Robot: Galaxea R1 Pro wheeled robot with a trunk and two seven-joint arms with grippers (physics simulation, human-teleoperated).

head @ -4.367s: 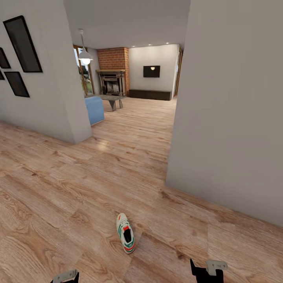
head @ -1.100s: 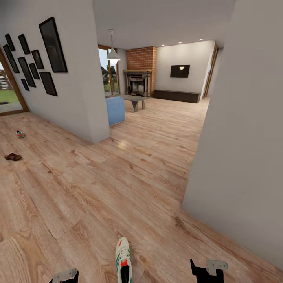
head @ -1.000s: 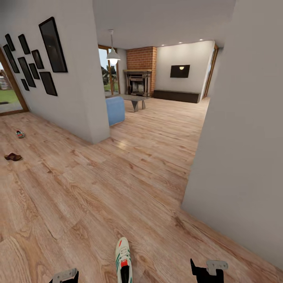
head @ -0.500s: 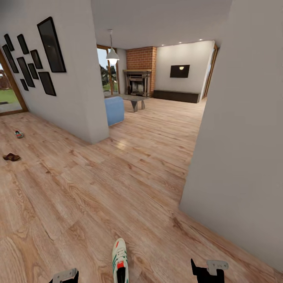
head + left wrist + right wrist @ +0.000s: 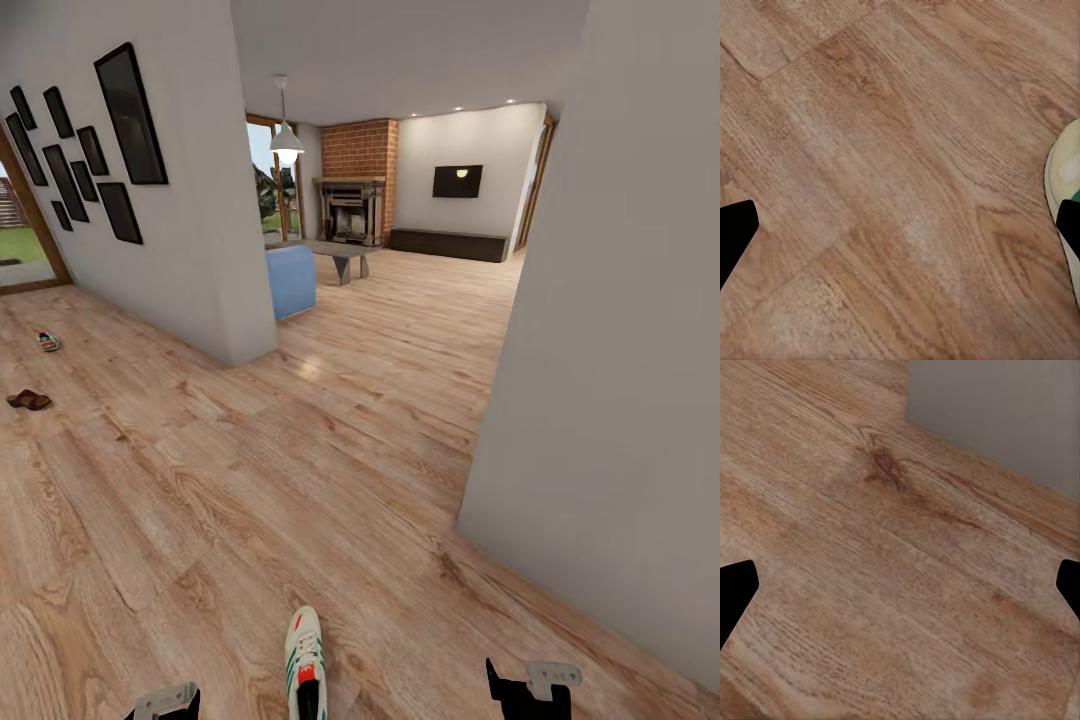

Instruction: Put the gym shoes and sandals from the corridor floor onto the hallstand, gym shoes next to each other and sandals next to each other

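Sneaker (image 5: 305,667) dead ahead on corridor floor (image 5: 300,480); both jaws wide, empty; left gripper (image 5: 900,232) to the left of it.

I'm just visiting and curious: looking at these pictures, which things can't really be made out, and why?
- Near gym shoe: the head view's bottom edge cuts off its heel; in the left wrist view only a sliver shows at the picture's edge.
- Far gym shoe: too small for any detail.
- Sandal: tiny, its straps unreadable.
- Left gripper and right gripper: cut off by the bottom edge.
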